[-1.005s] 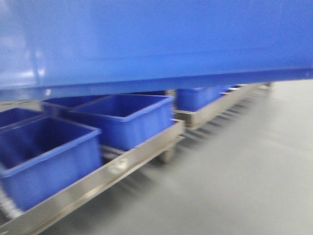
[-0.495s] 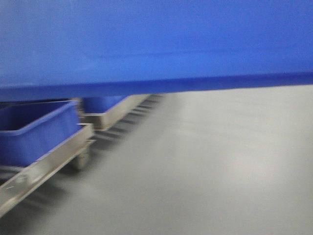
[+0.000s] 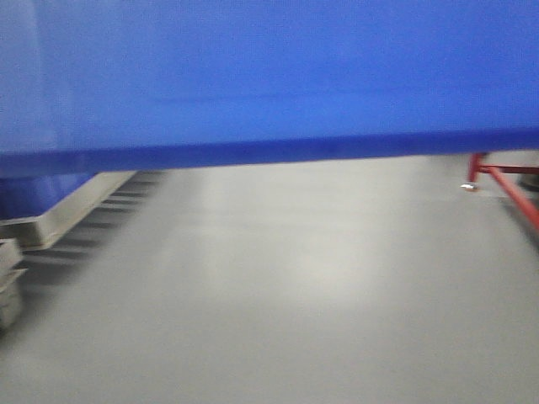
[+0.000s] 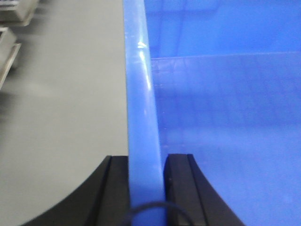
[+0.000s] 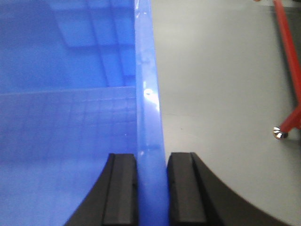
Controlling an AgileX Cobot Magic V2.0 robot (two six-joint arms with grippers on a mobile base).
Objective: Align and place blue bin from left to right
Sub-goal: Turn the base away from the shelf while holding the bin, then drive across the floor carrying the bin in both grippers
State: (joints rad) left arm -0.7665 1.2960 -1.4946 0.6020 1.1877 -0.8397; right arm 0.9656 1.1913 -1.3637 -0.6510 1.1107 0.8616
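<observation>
The blue bin (image 3: 269, 76) fills the upper part of the front view, held up off the grey floor; its lower edge runs across the picture. In the left wrist view my left gripper (image 4: 146, 162) is shut on the bin's left rim (image 4: 141, 103), one black finger on each side of the wall. In the right wrist view my right gripper (image 5: 152, 160) is shut on the right rim (image 5: 148, 94) the same way. The bin's ribbed inside (image 4: 225, 108) shows between the two arms and holds nothing.
A steel rail (image 3: 59, 210) with another blue bin on it stands at the far left of the front view. A red frame (image 3: 505, 185) with a small caster stands on the floor at the right, also the red frame (image 5: 289, 70). Grey floor lies ahead.
The view has swung to the right: the row of blue bins on the steel rail has slid out to the left and the red frame has come in at the right. Both grips are unchanged.
</observation>
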